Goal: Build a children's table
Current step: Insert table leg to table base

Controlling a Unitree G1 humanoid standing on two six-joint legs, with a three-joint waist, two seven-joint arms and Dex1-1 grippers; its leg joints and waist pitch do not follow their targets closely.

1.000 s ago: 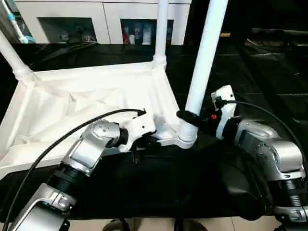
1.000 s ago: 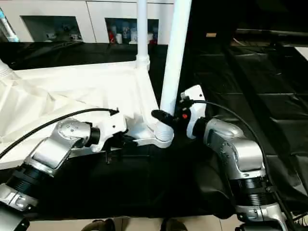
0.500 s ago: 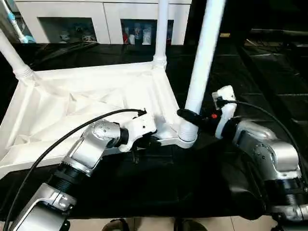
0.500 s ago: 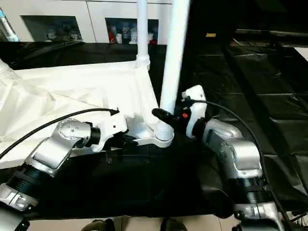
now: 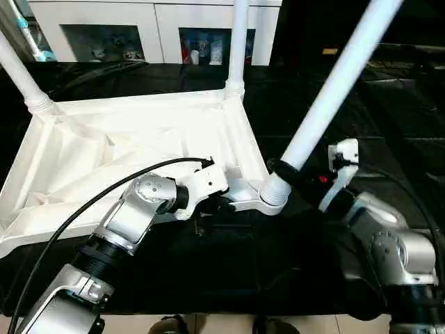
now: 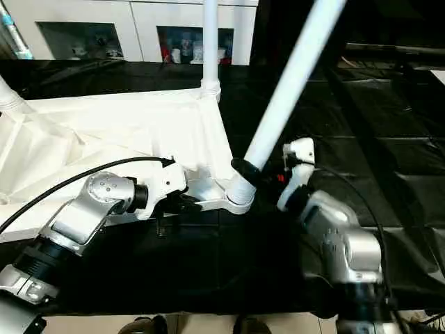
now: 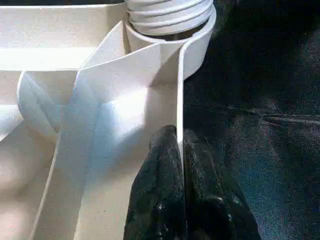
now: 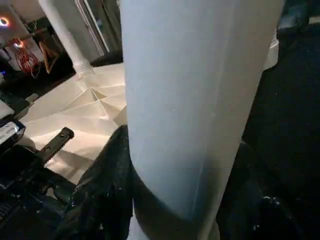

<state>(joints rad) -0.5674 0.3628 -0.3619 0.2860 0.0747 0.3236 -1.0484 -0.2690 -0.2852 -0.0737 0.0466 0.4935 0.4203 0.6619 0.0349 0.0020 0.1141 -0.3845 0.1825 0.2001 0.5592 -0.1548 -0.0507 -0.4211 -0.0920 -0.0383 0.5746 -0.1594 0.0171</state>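
Near leg now leans off upright.
The upturned white tabletop (image 5: pixel 132 149) lies on the black bench (image 5: pixel 229 257), two far legs upright; the near leg (image 5: pixel 334 83), gripped by the right claw (image 5: pixel 295 175), has tipped rightward (likely unseated). Left claw (image 7: pixel 180 150) pinches the tabletop's rim.

Black, creased sheet (image 5: pixel 389 104) spread across the worktop (image 6: pixel 229 278), reaching from the near edge back toward the white cabinets. Directly on it, lying upside down with ribbed underside up: the white table top (image 5: pixel 132 149), taking up the left half, near right corner socket (image 5: pixel 272 200) close to the middle. Pale floor (image 5: pixel 306 325) just visible beyond the near edge.
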